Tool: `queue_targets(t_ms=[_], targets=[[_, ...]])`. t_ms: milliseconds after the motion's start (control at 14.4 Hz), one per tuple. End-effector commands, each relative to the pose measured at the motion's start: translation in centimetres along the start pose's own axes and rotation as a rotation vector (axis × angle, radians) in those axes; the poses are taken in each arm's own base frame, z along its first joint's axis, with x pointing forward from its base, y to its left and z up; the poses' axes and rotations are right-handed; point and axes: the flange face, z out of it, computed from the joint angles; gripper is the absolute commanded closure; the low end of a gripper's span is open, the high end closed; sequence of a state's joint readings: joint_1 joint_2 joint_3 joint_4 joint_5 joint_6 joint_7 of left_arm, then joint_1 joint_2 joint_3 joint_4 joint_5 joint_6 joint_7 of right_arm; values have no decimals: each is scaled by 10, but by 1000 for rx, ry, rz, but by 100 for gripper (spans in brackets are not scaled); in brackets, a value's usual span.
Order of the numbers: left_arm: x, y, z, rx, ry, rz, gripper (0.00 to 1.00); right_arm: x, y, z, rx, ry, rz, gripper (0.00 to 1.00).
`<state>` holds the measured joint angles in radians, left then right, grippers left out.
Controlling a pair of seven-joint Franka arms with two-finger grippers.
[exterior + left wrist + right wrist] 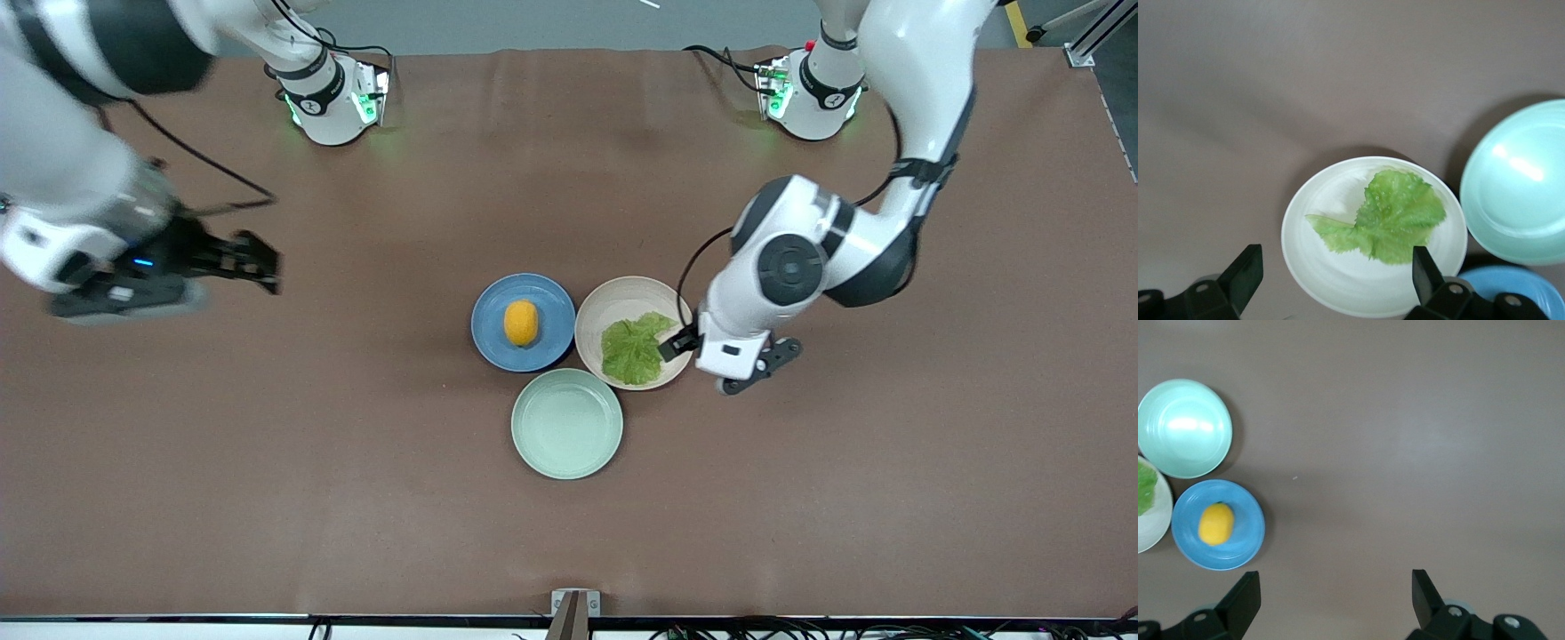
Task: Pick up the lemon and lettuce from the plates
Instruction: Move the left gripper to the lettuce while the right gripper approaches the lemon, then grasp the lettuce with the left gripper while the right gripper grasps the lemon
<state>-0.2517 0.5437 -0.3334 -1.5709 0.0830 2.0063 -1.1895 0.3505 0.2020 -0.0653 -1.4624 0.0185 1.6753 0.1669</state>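
Note:
The lemon [521,322] lies in the middle of the blue plate [498,342]. The lettuce [636,348] lies flat in the beige plate [613,300] beside it. My left gripper [718,356] is open and empty, over the beige plate's rim toward the left arm's end. In the left wrist view the lettuce [1388,217] and the beige plate [1298,247] lie just ahead of the open left gripper [1336,268]. My right gripper [258,262] is open and empty over bare table toward the right arm's end. The right wrist view shows the lemon [1216,523] on the blue plate [1248,520], apart from the right gripper [1335,588].
An empty mint green plate [567,423] sits nearer to the front camera, touching both other plates. It also shows in the left wrist view [1521,180] and the right wrist view [1185,427]. Brown table surface [356,444] surrounds the plates.

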Motion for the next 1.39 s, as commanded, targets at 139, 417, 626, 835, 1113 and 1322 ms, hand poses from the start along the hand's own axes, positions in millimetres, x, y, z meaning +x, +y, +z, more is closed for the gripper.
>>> queue_targets(t_ms=[139,417,626,835,1113,1322], targets=[[-9,19,56,22,20,-211,14,9,-138,120,-45,-68,107,0],[-28,35,97,4,9,-296,21,-9,-205,207,-48,-48,115,0],[-33,30,113,33,-2,-303,25,-39,-238,263,-24,-14,132,0],[-30,24,123,51,-5,-312,33,-54,-244,292,-33,-26,116,0],[-28,24,131,44,-1,-355,38,-66,-262,331,-19,-51,113,0],[-25,23,133,45,3,-355,63,-73,-271,337,-20,-55,98,0]])
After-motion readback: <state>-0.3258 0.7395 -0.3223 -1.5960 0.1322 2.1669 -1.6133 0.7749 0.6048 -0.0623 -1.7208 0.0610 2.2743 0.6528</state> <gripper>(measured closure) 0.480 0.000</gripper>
